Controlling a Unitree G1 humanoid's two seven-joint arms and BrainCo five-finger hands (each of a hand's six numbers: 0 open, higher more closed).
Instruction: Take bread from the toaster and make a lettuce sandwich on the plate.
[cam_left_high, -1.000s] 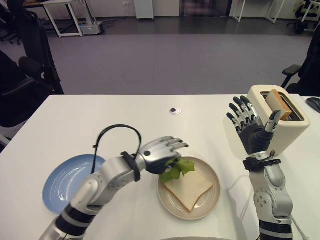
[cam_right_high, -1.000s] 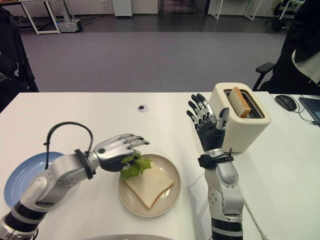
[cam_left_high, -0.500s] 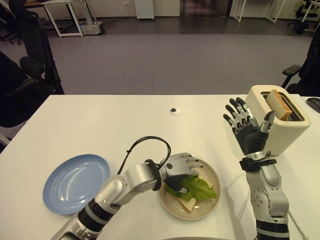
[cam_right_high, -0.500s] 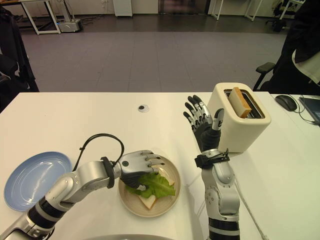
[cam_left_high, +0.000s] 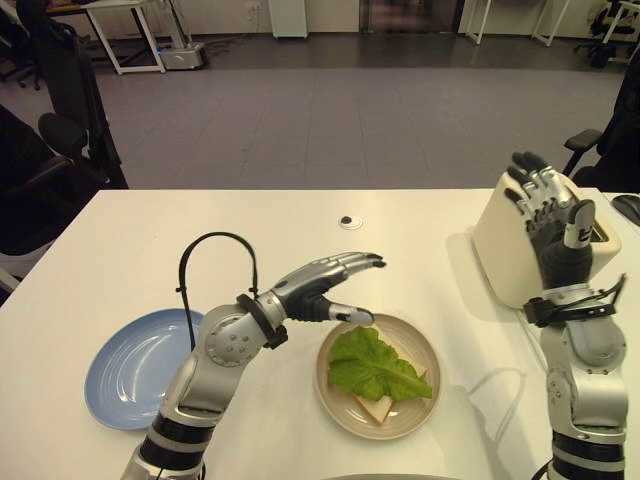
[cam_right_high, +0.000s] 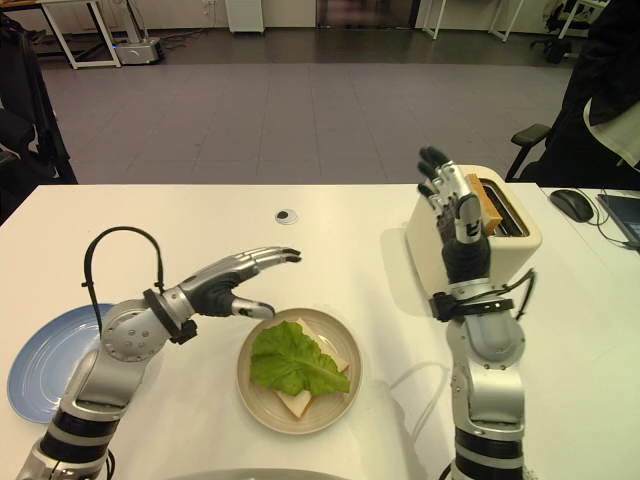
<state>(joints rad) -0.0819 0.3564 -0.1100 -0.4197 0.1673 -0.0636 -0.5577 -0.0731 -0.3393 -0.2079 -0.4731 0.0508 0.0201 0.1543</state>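
Left eye view: crinkly lettuce (cam_left_high: 375, 365) on sq. bread slice (cam_left_high: 378, 407), round plate (cam_left_high: 422, 345).

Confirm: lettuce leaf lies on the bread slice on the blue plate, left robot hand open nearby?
No: the lettuce leaf and bread slice are on the beige plate, not the blue plate, as the left eye view shows. The left robot hand is open nearby.
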